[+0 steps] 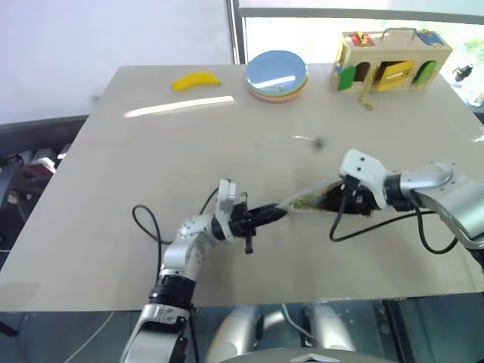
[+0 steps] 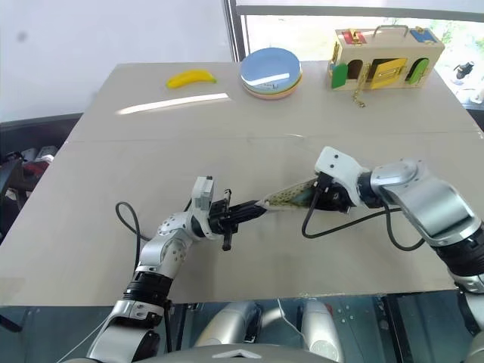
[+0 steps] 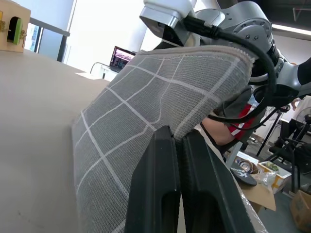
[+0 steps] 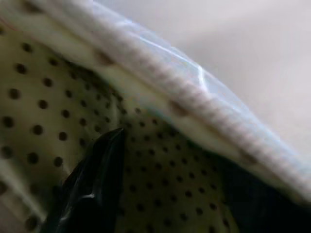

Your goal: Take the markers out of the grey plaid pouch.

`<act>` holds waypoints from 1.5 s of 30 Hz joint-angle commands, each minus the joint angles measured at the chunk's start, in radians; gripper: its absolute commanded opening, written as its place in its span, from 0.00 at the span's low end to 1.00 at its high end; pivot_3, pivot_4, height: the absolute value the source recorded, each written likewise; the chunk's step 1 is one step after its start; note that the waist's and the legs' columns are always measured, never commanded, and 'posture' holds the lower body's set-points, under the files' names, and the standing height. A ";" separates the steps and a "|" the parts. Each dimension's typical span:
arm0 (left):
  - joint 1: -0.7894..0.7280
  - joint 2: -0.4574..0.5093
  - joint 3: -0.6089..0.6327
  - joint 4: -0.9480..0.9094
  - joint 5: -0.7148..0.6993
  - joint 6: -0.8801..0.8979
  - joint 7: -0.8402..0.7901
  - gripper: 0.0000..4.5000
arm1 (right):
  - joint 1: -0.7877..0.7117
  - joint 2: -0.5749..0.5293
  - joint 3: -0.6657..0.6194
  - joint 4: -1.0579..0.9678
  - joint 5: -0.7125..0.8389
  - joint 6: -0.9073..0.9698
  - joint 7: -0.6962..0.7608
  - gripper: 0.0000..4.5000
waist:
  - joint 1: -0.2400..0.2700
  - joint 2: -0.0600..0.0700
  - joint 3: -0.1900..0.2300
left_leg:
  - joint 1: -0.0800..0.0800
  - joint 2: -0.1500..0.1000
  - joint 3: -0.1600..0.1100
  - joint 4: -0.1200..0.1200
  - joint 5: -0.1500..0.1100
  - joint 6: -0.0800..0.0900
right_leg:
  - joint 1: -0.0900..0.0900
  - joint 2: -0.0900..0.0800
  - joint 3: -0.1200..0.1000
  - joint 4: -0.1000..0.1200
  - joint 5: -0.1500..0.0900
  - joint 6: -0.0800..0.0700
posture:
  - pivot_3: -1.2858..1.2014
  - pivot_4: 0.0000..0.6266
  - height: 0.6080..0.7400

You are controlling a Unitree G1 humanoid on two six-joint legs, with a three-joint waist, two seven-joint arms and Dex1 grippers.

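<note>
Left gripper (image 2: pixel 253 211): clamped tight on pouch (image 2: pixel 291 196) end, held above table (image 2: pixel 91 204).
Right gripper (image 2: pixel 330 198): fingers inside pouch's mouth, spread unclear.

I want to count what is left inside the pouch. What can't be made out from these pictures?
- Markers: none visible; in the head views the grey plaid pouch and the right end effector at its mouth cover the inside.
- Right wrist view: dotted lining close up; the pouch's depth is dark.
- Left wrist view: pouch's outside, pinched by left end effector.

A beige table (image 1: pixel 151 189) stands before a white wall (image 1: pixel 113 30) — bright window (image 1: pixel 355 19) behind its far right corner.
</note>
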 commanded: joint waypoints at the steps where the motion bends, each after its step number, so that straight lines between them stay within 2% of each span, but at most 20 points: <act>1: -0.014 -0.004 0.011 0.005 -0.014 -0.008 -0.006 0.00 | -0.026 -0.029 0.028 0.012 -0.093 -0.066 0.007 0.63 | 0.000 0.000 0.000 | 0.000 0.000 0.000 0.000 0.000 0.000 | 0.000 0.000 0.000 0.000 0.000 0.000 | 0.52 0.24 1.00; 7: -0.031 -0.021 -0.002 0.026 -0.012 -0.001 -0.016 0.00 | -0.062 -0.012 0.104 0.054 -0.203 -0.162 0.054 0.63 | 0.000 0.000 0.000 | 0.000 0.000 0.000 0.000 0.000 0.000 | 0.000 0.000 0.000 0.000 0.000 0.000 | 0.52 0.24 1.00; 21: -0.029 0.028 -0.032 -0.045 -0.033 0.154 -0.044 0.00 | -0.103 -0.132 0.141 -0.152 -0.212 -0.036 0.311 0.63 | 0.000 0.000 0.000 | 0.000 0.000 0.000 0.000 0.000 0.000 | 0.000 0.000 0.000 0.000 0.000 0.000 | 0.52 0.24 1.00; 34: -0.024 0.063 -0.032 -0.079 0.018 0.106 0.007 0.00 | -0.109 -0.084 0.163 -0.139 -0.222 0.014 0.323 0.63 | 0.001 0.000 0.000 | 0.000 0.000 0.000 0.000 0.000 0.000 | 0.000 0.000 0.000 0.000 0.000 0.000 | 0.52 0.24 1.00; 45: -0.015 0.078 -0.067 -0.113 0.110 -0.053 0.035 0.00 | -0.153 -0.028 0.195 -0.085 -0.242 0.027 0.316 0.63 | 0.001 0.000 0.000 | 0.000 0.000 0.000 0.000 0.000 0.000 | 0.000 0.000 0.000 0.000 0.000 0.000 | 0.52 0.24 1.00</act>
